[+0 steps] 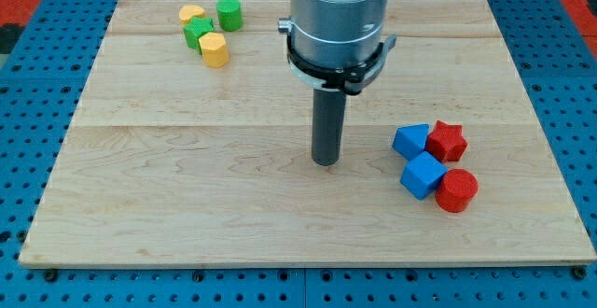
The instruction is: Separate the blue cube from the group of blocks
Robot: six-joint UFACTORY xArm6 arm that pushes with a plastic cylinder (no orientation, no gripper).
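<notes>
The blue cube (423, 175) lies at the view's right in a tight group with a blue wedge-like block (410, 141) above it, a red star block (447, 141) to the upper right and a red cylinder (456, 189) to the lower right. The cube touches or nearly touches all three. My tip (326, 161) rests on the board to the left of this group, about a hundred pixels from the blue cube and slightly higher in the view. It touches no block.
A second group sits at the view's top left: a yellow block (192, 14), a green cylinder (229, 14), a green block (197, 33) and a yellow block (214, 49). The wooden board (187, 187) lies on a blue pegboard surface.
</notes>
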